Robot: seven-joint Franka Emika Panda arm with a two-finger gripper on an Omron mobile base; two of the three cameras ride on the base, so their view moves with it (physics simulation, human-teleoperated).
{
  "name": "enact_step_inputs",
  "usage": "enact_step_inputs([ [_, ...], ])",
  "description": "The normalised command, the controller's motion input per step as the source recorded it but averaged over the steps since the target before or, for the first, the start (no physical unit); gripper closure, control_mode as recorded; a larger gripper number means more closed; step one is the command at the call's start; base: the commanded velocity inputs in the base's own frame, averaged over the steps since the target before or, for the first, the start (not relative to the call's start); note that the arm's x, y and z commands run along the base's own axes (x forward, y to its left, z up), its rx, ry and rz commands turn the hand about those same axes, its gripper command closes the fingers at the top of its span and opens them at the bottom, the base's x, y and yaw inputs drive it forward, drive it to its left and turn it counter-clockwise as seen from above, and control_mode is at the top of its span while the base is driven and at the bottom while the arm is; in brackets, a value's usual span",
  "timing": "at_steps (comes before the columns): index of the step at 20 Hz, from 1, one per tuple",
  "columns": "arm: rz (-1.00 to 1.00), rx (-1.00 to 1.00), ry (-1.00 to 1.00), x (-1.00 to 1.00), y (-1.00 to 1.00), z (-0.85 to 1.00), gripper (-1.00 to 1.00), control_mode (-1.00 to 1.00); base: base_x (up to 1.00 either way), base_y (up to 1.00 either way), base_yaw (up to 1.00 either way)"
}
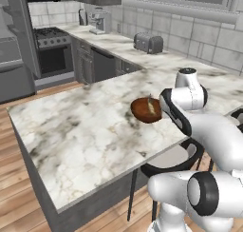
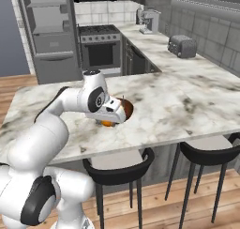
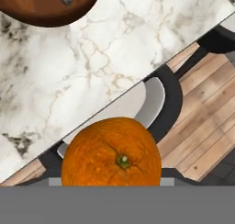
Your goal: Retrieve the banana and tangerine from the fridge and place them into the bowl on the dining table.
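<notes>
Holding tangerine in gripper, nr bowl.

Dimpled, matt-skinned tangerine; glossy wood-brown bowl; polished veined marble dining table; plank-wood floor.

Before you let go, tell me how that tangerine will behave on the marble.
The tangerine is round, so it would likely roll on the flat dining table. Its pitted skin probably grips well. Releasing over the bowl should contain it.
</notes>
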Motion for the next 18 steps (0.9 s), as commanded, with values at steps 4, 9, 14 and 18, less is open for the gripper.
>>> enact_step_inputs([
  [4, 0.00, 0.00, 0.01, 0.60, 0.11, 0.37, 1.00, -1.00, 0.00, 0.00, 0.00],
  [9, 0.03, 0.00, 0.00, 0.59, 0.27, 0.02, 1.00, -1.00, 0.00, 0.00, 0.00],
  [14, 0.07, 0.00, 0.00, 0.66, 0.20, -0.08, 1.00, -1.00, 0.00, 0.00, 0.00],
  [18, 0.08, 0.00, 0.00, 0.67, 0.08, -0.25, 1.00, -1.00, 0.00, 0.00, 0.00],
])
